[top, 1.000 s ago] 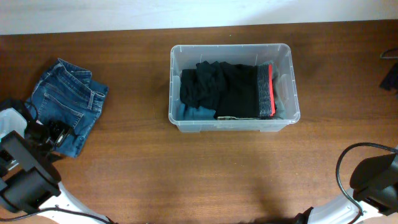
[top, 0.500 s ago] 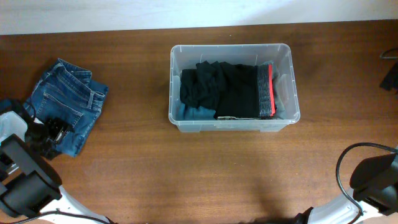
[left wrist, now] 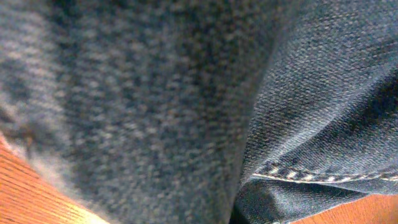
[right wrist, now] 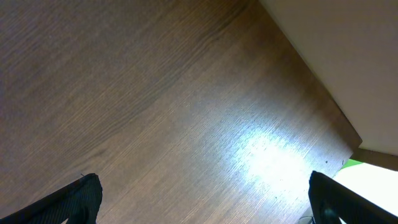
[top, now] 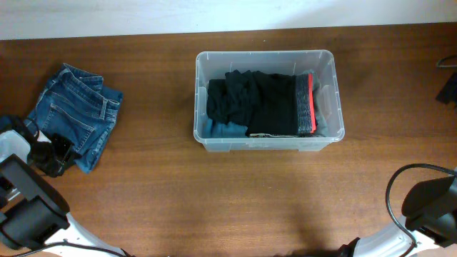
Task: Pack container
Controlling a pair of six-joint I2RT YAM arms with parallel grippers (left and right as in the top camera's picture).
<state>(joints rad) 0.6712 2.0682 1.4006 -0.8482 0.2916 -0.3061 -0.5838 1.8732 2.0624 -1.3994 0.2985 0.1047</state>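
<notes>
Right fingers [right wrist: 78, 199]: spread wide over bare wood at the near right; holding nothing; well apart from everything to be packed.
Left fingers [top: 61, 153]: at the near corner of the folded jeans [top: 75, 114]; the wrist view is filled with denim [left wrist: 155, 93] pressed close to the lens, and they are closed on the cloth.
Jeans, handling: soft and limp, fairly heavy for cloth, with a rough weave that should not slip; judged likely to unfold and trail if lifted by one corner; a thick folded edge or the seamed hem seen in the wrist view looks like the surest hold.
Jeans, lie: flat on the surface [top: 214, 200] at the left, skewed to its edges; long axis roughly near to far, leaning a little.
Container [top: 264, 53], place: mid-surface toward the far side, well apart from the jeans and from both arms.
Container, handling: clear plastic, judged light, stiff and smooth; if it must be steadied, the rolled rim is the place to hold.
Container, heading: mouth open upward; long axis running left to right.
Container, contents: a black garment [top: 257, 100] covers most of the floor, its red-and-grey band [top: 307, 103] toward the right end; something blue [top: 225, 130] shows beneath at the near left; the jeans would go on top.
</notes>
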